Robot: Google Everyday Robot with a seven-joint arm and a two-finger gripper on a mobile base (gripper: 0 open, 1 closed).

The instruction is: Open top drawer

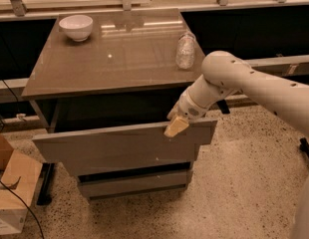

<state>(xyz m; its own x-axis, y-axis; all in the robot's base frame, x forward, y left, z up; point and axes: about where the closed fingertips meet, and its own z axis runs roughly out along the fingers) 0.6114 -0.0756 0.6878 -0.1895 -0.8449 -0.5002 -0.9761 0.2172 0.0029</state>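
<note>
Camera view. Top drawer [124, 148] standing out toward the near side, well forward of the two lower fronts, under the cabinet top [114, 63]. Gripper [177, 126] at the front's upper edge, near its right end, touching it. Cannot tell whether clenched or released. White bowl [76, 27] far left on the top, bottle [185, 50] to the right.

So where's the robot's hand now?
In the camera view, the gripper is on the upper edge of the top drawer, near its right end, just below the tabletop and the plastic bottle.
</note>
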